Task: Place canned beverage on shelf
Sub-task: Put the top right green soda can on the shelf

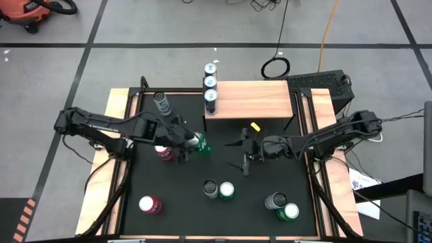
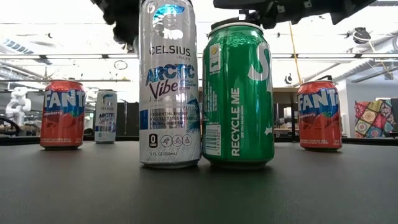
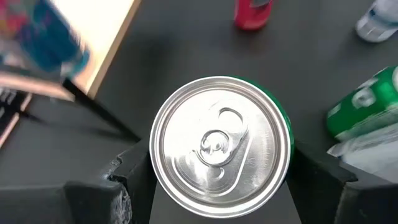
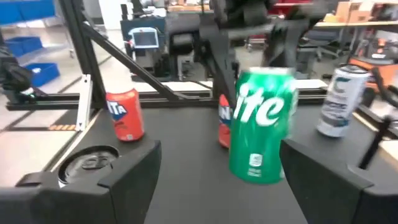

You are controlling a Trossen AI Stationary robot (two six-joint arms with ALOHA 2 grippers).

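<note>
My left gripper [image 1: 196, 143] is shut on a green Sprite can [image 1: 202, 146] at the table's middle, in front of the shelf [image 1: 256, 99], a light-wood board at the far side. The left wrist view looks down on the can's silver top [image 3: 221, 149], with one dark finger at each side. My right gripper [image 1: 241, 154] stands open just right of the can, pointing level at it without touching. In the right wrist view the green can [image 4: 261, 124] is ahead of those open fingers. Three tall cans [image 1: 210, 82] stand in a row at the shelf's left end. My left gripper pinches the green can between its two fingers, one on each side of the can's wall [image 3: 285, 134] just under the top rim. The fingers come slanting down from the table's left. The can tilts with its top toward the gripper and looks lifted off the table.
A red Fanta can [image 1: 163, 152] stands under the left arm and another [image 1: 150, 204] at the near left. A silver can [image 1: 160, 101] stands at the far left. Two pairs of cans [image 1: 219, 190] [image 1: 282, 206] stand near the front edge. A small yellow thing [image 1: 255, 126] is on the right gripper.
</note>
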